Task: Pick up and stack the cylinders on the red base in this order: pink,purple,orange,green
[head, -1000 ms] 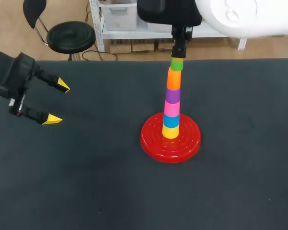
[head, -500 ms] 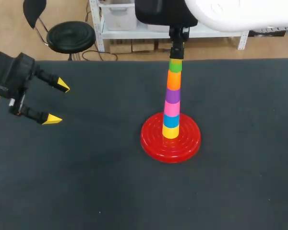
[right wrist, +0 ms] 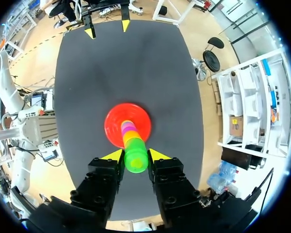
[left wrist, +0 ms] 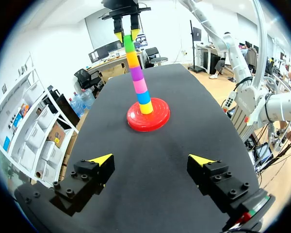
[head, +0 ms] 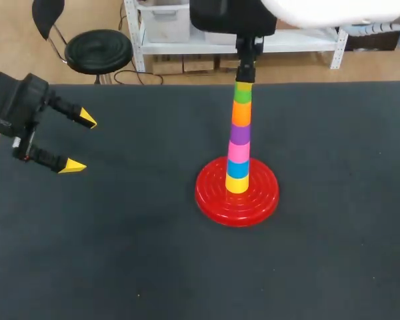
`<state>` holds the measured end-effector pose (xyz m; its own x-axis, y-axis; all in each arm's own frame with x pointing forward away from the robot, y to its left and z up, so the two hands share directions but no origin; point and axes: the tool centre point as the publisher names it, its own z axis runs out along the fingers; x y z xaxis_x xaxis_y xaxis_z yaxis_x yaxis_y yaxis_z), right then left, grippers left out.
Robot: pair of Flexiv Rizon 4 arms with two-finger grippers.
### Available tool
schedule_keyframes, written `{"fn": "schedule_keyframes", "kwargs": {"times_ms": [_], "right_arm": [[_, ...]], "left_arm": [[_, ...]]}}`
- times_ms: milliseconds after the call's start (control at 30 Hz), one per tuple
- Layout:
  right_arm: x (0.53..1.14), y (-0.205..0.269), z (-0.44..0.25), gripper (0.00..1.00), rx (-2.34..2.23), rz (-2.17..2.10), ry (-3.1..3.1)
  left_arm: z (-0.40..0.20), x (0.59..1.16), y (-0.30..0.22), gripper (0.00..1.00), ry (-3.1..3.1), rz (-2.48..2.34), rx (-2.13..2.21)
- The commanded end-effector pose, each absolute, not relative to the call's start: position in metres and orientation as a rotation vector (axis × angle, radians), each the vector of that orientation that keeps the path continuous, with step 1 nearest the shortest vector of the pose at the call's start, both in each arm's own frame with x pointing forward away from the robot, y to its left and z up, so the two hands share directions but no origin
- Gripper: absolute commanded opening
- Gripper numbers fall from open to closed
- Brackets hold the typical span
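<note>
Final step in hand. The green plastic cylinder (head: 243, 95) sits on top of the orange cylinder (head: 241, 113), purple cylinder (head: 239, 134) and pink cylinder (head: 238, 151) on the round red base (head: 213, 197); the column is upright. The right hand (right wrist: 136, 154) appears clamped on the green cylinder from both sides. The left hand (head: 80, 142) hangs with fingers apart, empty, well away over the black bench (head: 120, 253). Next move, as judged: let go, then lift straight up without nudging the column.

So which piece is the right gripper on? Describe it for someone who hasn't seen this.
In the middle of the dark table stands a red base with a tall stack of coloured cylinders. The green cylinder is the topmost one, right above the orange cylinder, and the only one between the right gripper's fingers.
</note>
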<state>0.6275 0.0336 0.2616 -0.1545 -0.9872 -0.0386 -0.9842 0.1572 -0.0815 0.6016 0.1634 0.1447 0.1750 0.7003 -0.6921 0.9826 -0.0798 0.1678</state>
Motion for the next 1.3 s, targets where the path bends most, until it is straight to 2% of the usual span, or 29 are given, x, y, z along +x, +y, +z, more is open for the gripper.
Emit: {"fn": "schedule_keyframes", "kwargs": {"times_ms": [33,667,700,733,1033,1300], "right_arm": [[0.632,0.03,0.258,0.0,-1.996,-0.015,2.334],[0.63,0.032,0.251,0.0,-2.018,-0.044,2.37],[0.628,0.032,0.251,0.42,-2.017,-0.078,2.363],[0.627,0.033,0.252,1.0,-2.011,-0.061,2.349],[0.62,0.031,0.265,1.0,-1.972,-0.067,2.306],[0.623,0.005,0.269,1.0,-1.844,-0.024,2.331]], "left_arm": [[0.144,0.601,0.165,1.0,1.58,-0.592,1.843],[0.144,0.601,0.165,1.0,1.58,-0.592,1.843],[0.144,0.601,0.165,1.0,1.58,-0.592,1.843],[0.144,0.601,0.165,1.0,1.58,-0.592,1.843],[0.144,0.601,0.165,1.0,1.58,-0.592,1.843],[0.144,0.601,0.165,1.0,1.58,-0.592,1.843]]}}
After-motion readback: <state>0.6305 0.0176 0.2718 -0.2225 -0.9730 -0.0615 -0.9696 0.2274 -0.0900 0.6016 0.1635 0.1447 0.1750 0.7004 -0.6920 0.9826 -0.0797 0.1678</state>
